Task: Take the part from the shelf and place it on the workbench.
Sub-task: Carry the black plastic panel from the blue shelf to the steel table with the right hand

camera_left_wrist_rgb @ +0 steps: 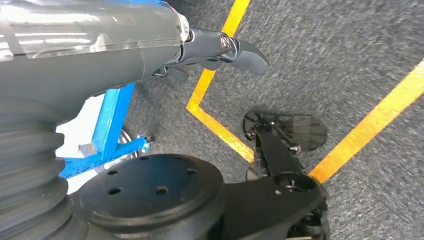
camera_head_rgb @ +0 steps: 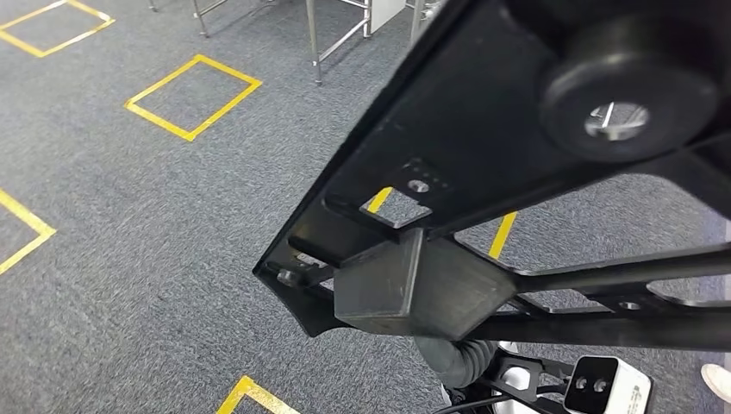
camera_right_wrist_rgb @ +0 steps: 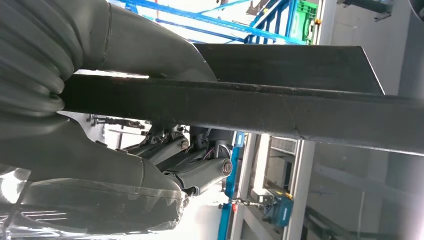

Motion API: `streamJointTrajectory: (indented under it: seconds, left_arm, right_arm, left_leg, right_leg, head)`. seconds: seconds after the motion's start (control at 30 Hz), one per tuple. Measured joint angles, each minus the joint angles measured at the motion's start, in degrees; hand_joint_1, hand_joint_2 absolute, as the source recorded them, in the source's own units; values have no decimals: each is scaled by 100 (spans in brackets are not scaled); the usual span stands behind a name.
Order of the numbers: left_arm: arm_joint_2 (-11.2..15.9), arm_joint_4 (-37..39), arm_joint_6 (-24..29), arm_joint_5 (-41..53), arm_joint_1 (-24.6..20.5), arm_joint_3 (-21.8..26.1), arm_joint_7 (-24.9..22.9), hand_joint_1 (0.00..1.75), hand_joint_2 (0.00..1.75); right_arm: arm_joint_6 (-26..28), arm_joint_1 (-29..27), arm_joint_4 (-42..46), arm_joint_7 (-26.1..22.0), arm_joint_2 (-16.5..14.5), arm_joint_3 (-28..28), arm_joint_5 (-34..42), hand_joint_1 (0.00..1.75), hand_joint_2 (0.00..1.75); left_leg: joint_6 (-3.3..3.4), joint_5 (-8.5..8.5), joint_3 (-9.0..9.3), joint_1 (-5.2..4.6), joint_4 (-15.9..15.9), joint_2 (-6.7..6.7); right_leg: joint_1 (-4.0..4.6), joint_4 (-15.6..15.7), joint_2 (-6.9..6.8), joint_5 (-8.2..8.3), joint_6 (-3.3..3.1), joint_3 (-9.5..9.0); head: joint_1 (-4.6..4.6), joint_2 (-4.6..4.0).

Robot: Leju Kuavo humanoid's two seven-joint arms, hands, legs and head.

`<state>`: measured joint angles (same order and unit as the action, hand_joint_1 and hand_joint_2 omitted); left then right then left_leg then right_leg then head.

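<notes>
The part (camera_head_rgb: 517,155), a black metal frame with bars, square cut-outs and a round rubber-looking boss, is off the shelf and carried high and close in front of the head camera, over grey carpet marked with yellow tape squares (camera_head_rgb: 193,97). In the right wrist view one of its flat bars (camera_right_wrist_rgb: 280,112) runs straight across the right hand (camera_right_wrist_rgb: 165,165), with the thick thumb on one side of the bar and the darker fingers (camera_right_wrist_rgb: 200,172) on the other, so this hand appears to be clasped around the bar. The left hand (camera_left_wrist_rgb: 200,50) hangs over the carpet with its fingers loosely curled and nothing between them; the part is nowhere near it.

The step in hand looks like the carry from shelf to workbench. No workbench surface can be made out yet; only thin metal legs (camera_head_rgb: 332,39) stand far beyond the part. The next move calls for walking on with a firm hold, keeping the frame level, then lowering it flat onto the bench before the fingers let go
</notes>
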<state>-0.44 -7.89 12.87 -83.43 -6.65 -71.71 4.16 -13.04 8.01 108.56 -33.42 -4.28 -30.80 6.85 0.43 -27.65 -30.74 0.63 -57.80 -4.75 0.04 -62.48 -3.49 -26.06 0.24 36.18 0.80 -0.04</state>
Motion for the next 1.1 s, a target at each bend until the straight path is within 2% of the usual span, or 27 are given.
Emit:
streamJointTrajectory:
  seconds: [0.03,0.07,0.1,0.13,0.17,0.27,0.3,0.4,0.43,0.47,0.5,0.53,0.57,0.63,0.67,0.7,0.73,0.8,0.83,0.87,0.9,0.93,0.97,1.0,1.03,1.1]
  left_arm:
    - [-9,0,-3,1,-1,0,3,0,175]
    - [-15,-1,-7,2,-1,0,8,0,175]
    - [-19,-1,-11,7,-4,0,15,0,175]
    - [-21,-1,-13,15,-13,0,20,0,175]
    - [-23,-1,-9,29,-27,-1,24,0,175]
    - [-24,0,17,69,-55,-5,28,0,175]
    - [-24,0,20,73,-55,-7,28,0,175]
    - [-24,0,18,80,-54,-10,27,0,175]
    - [-24,0,19,88,-48,-16,24,0,175]
    - [-23,0,19,109,-37,-31,12,0,175]
    - [-21,0,18,137,-31,-51,-7,0,175]
    - [-18,0,17,167,-26,-79,-30,0,175]
    - [-14,0,16,197,-28,-105,-59,0,175]
    - [-7,0,13,239,-47,-149,-91,0,175]
    - [-7,0,10,261,-55,-166,-102,0,175]
    - [-9,-1,9,278,-61,-181,-105,0,175]
    - [-8,0,14,290,-69,-193,-114,0,175]
    - [-4,1,25,302,-73,-220,-140,0,175]
    - [0,2,31,303,-72,-235,-162,0,175]
    - [3,2,33,304,-64,-252,-181,0,175]
    - [4,2,38,303,-55,-265,-199,0,175]
    - [5,2,43,303,-49,-275,-214,0,175]
    - [6,2,52,302,-49,-281,-225,0,175]
    - [6,2,63,302,-54,-286,-235,0,175]
    - [5,2,74,301,-62,-292,-247,0,175]
    - [2,2,95,300,-76,-308,-270,0,175]
  right_arm:
    - [-16,15,-1,17,-22,1,-4,175,175]
    - [-25,28,-1,33,-42,1,-7,175,175]
    - [-28,37,-2,53,-56,3,-9,175,175]
    - [-27,41,0,73,-68,8,-10,175,175]
    - [-25,45,2,98,-81,14,-13,175,175]
    - [-19,74,-3,138,-128,33,-21,175,175]
    - [-17,80,-6,139,-137,36,-21,175,175]
    - [-17,80,-6,137,-143,38,-21,175,175]
    - [-17,79,-8,135,-146,40,-22,175,175]
    - [7,80,-22,133,-150,56,-37,175,175]
    - [44,85,-37,137,-155,73,-51,175,175]
    - [96,101,-50,150,-159,91,-63,175,175]
    - [157,127,-61,176,-161,110,-68,175,175]
    - [243,177,-52,227,-163,124,-44,175,175]
    - [271,189,-44,241,-162,132,-33,175,175]
    - [297,192,-36,238,-161,138,-23,175,175]
    - [327,192,-27,228,-159,143,-12,175,175]
    - [405,209,-17,210,-153,146,7,175,175]
    - [448,214,-15,204,-150,145,14,175,175]
    - [484,215,-15,203,-146,145,20,175,175]
    - [517,207,-15,201,-141,144,22,175,175]
    - [541,197,-15,201,-135,144,22,175,175]
    - [560,190,-15,201,-126,144,23,175,175]
    - [574,188,-14,201,-119,143,23,175,175]
    - [581,190,-12,200,-112,143,22,175,175]
    - [589,204,-2,200,-102,140,21,175,175]
  left_leg:
    - [-27,-17,15,-14,-3,-54]
    - [-54,-31,27,-26,-3,-114]
    - [-82,-42,41,-39,1,-179]
    - [-111,-59,55,-39,6,-221]
    - [-141,-96,61,-32,-23,-160]
    - [-195,-346,-61,0,-373,273]
    - [-196,-406,-105,3,-469,335]
    - [-200,-483,-175,3,-617,372]
    - [-207,-580,-282,4,-837,395]
    - [-218,-541,-383,10,-976,422]
    - [-228,-424,-419,19,-969,462]
    - [-232,-274,-397,37,-829,565]
    - [-228,-76,-289,54,-504,701]
    - [-182,5,-128,63,-131,896]
    - [-152,-4,-120,49,-112,897]
    - [-112,15,-115,53,-103,838]
    - [-74,33,-108,57,-80,777]
    - [1,67,-91,76,-30,650]
    - [22,70,-91,68,-23,587]
    - [35,67,-95,61,-23,534]
    - [37,61,-99,56,-26,481]
    - [36,55,-99,53,-27,435]
    - [30,49,-95,53,-28,403]
    - [21,41,-85,52,-29,380]
    - [7,31,-69,52,-28,367]
    - [-37,13,-51,39,-22,352]
  right_leg:
    - [39,243,-108,51,-42,-121]
    - [72,347,-163,46,-74,-163]
    - [89,359,-113,44,-92,-156]
    - [71,377,-29,58,-115,-155]
    - [50,402,41,74,-138,-165]
    - [-6,456,188,110,-210,-191]
    - [-10,456,206,112,-220,-190]
    - [-11,455,233,111,-225,-189]
    - [-11,454,270,110,-228,-187]
    - [-15,434,400,104,-225,-186]
    - [-19,405,544,95,-216,-186]
    - [-27,368,701,81,-199,-181]
    - [-29,320,847,65,-172,-166]
    - [-34,286,969,66,-107,-117]
    - [-37,290,1026,82,-70,-94]
    - [-41,302,1074,100,-33,-76]
    - [-39,286,1031,95,-4,-62]
    - [-26,12,734,-81,45,73]
    - [-29,-297,545,-254,64,219]
    - [-37,-672,434,-438,84,405]
    - [-52,-1015,392,-569,100,575]
    - [-65,-1217,377,-607,110,678]
    - [-73,-1200,372,-531,112,668]
    - [-78,-962,367,-365,103,541]
    - [-76,-553,353,-162,81,324]
    - [-39,143,308,55,18,-46]
  head:
    - [-1,0]
    - [-2,0]
    - [-3,0]
    - [-3,0]
    - [-3,0]
    - [-13,0]
    - [-17,0]
    - [-21,0]
    - [-23,0]
    - [-26,0]
    - [-27,0]
    - [-26,0]
    - [-26,0]
    - [-22,0]
    - [-22,0]
    - [-21,0]
    - [-21,0]
    - [14,0]
    - [32,0]
    - [49,0]
    - [49,0]
    - [51,0]
    - [51,0]
    - [52,0]
    - [53,0]
    - [52,0]
